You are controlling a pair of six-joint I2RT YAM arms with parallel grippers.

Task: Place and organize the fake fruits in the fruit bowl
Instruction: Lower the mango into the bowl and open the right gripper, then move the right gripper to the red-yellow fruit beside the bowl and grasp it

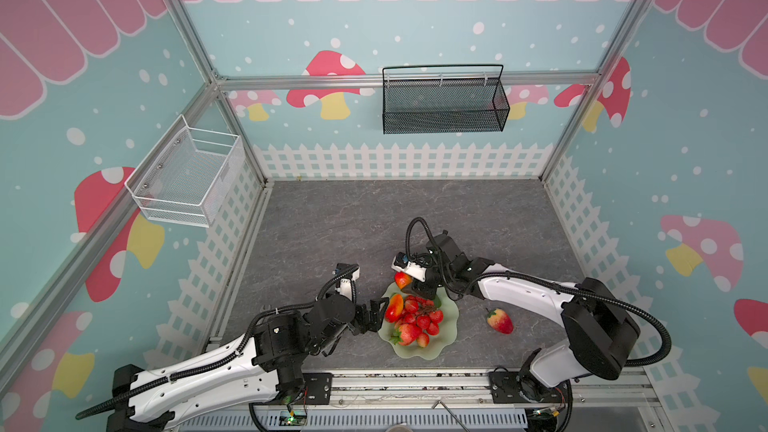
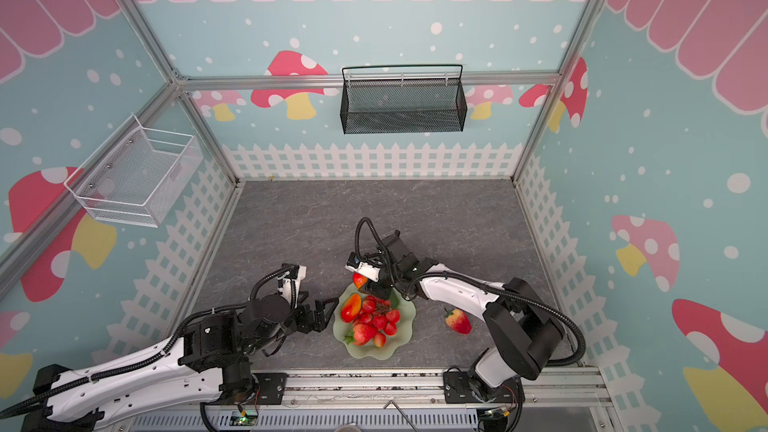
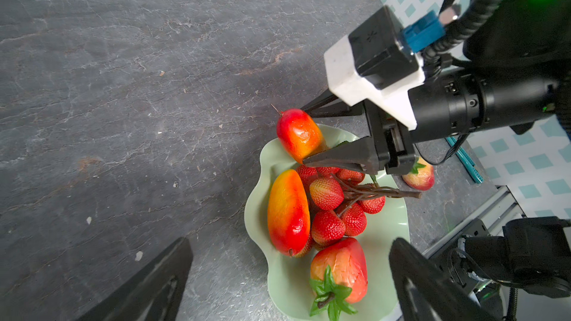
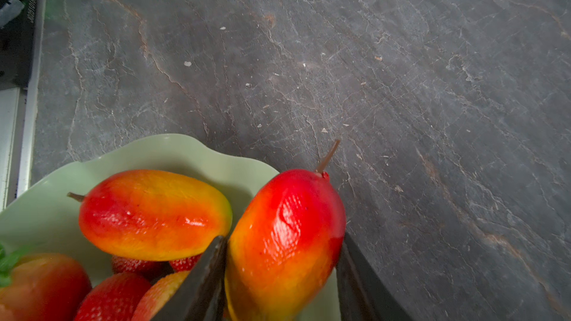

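Note:
The pale green fruit bowl [image 1: 451, 320] [image 2: 405, 322] sits near the table's front edge. In it lie a mango [image 1: 394, 307] [image 4: 154, 214], a red berry cluster [image 1: 422, 315] [image 3: 336, 208] and a strawberry [image 1: 407, 333] [image 3: 340, 267]. My right gripper [image 1: 405, 282] [image 4: 278, 273] is shut on a second mango [image 1: 402, 280] [image 3: 298, 134] [image 4: 287, 236], held over the bowl's far rim. My left gripper [image 1: 376, 313] [image 3: 291, 240] stands open at the bowl's left edge, holding nothing. Another strawberry [image 1: 500, 320] [image 2: 458, 321] lies on the table right of the bowl.
A black mesh basket [image 1: 444, 101] hangs on the back wall and a white wire basket [image 1: 187, 176] on the left wall. The metal rail [image 1: 415, 384] runs along the table's front edge. The right arm's forearm passes beyond the loose strawberry.

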